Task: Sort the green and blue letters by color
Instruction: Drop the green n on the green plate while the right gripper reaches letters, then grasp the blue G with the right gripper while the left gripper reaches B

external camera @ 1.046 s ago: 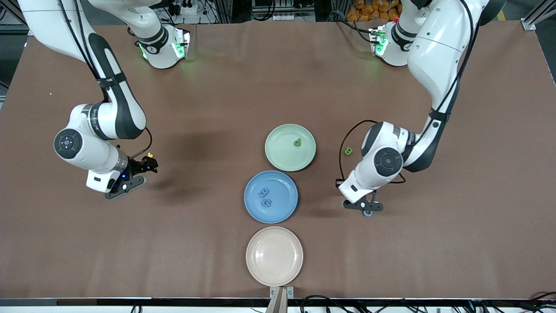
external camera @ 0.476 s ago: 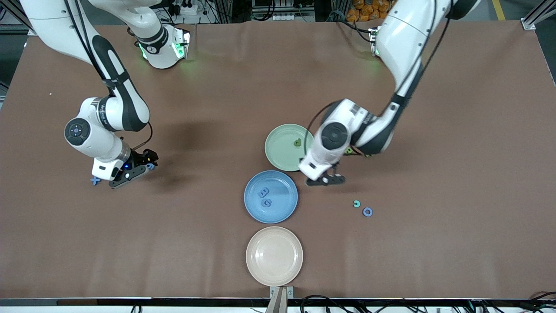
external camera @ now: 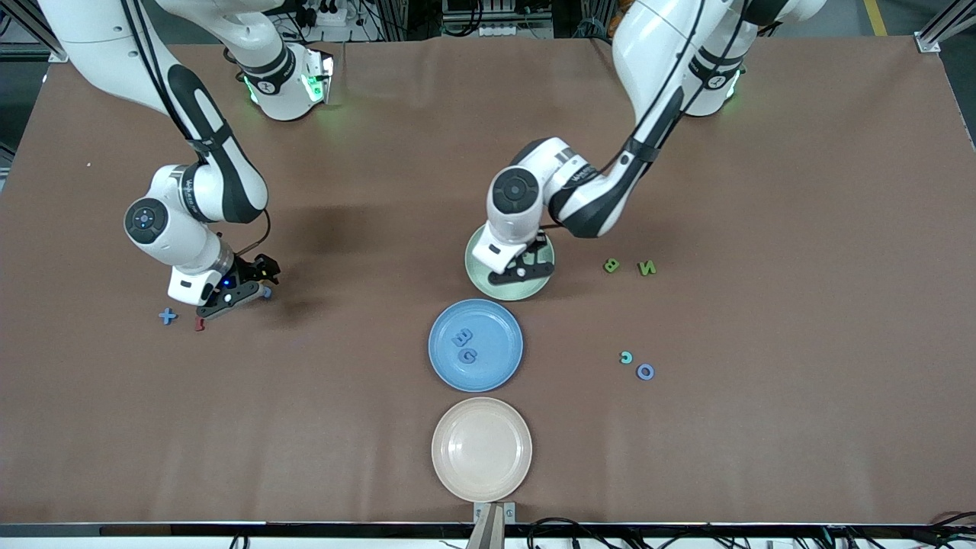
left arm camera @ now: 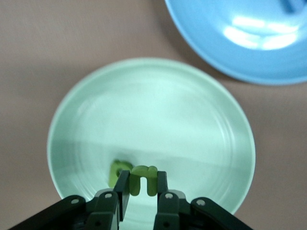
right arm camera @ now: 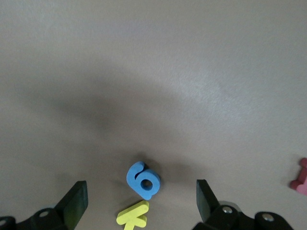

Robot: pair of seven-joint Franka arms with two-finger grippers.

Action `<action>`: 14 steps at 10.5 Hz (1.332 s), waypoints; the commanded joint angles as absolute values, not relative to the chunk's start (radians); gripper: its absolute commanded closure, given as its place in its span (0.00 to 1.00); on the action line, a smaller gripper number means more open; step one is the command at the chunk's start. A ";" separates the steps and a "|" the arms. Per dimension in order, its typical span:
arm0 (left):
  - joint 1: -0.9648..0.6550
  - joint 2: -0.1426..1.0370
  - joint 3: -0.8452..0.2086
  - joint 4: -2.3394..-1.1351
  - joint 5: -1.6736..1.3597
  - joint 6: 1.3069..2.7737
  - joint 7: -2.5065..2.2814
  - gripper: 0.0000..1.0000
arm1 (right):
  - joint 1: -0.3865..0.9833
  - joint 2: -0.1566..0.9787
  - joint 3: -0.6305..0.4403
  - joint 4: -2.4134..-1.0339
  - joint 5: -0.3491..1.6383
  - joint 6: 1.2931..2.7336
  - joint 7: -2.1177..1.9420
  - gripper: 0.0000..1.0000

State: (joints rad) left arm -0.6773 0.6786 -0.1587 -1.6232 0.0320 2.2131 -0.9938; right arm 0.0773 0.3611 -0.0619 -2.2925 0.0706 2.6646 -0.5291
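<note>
The left gripper (left arm camera: 142, 194) was over the green plate (external camera: 488, 284), its jaws clamped on a green letter n (left arm camera: 144, 179). A second green letter (left arm camera: 115, 172) lay in that plate, just beside the held piece. The blue plate (external camera: 503, 366), nearer the front camera than the green plate, carried two blue letters (external camera: 464, 345). Toward the left arm's end of the tabletop (external camera: 762, 305) from the green plate lay a green B (external camera: 611, 265) and a green N (external camera: 646, 268). The right gripper (right arm camera: 139, 203) hung toward the right arm's end from the green plate, jaws wide and empty, above a blue 6 (right arm camera: 142, 180) and a yellow piece (right arm camera: 133, 215). A blue plus sign (external camera: 168, 316) lay near it.
</note>
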 commanded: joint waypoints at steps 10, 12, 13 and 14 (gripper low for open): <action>-0.556 0.379 -0.138 -2.109 0.063 2.462 -0.934 0.00 | 0.043 0.410 -0.046 -2.335 0.058 2.767 -0.554 0.84; -0.506 0.344 -0.140 -2.160 0.063 2.464 -0.934 0.00 | 0.043 0.410 -0.044 -2.330 0.063 2.767 -0.552 0.86; -0.470 0.316 -0.140 -2.187 0.063 2.464 -0.940 0.00 | 0.043 0.408 -0.043 -2.330 0.066 2.767 -0.549 0.87; -0.436 0.299 -0.140 -2.209 0.061 2.464 -0.956 0.00 | 0.043 0.403 -0.043 -2.327 0.066 2.764 -0.546 0.87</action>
State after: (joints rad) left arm -0.4990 0.3752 -0.1333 -2.1219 0.0457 2.4415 -0.9379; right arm 0.0634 0.3920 -0.0607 -2.3253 0.0707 2.7499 -0.5428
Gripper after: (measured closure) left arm 0.000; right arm 0.674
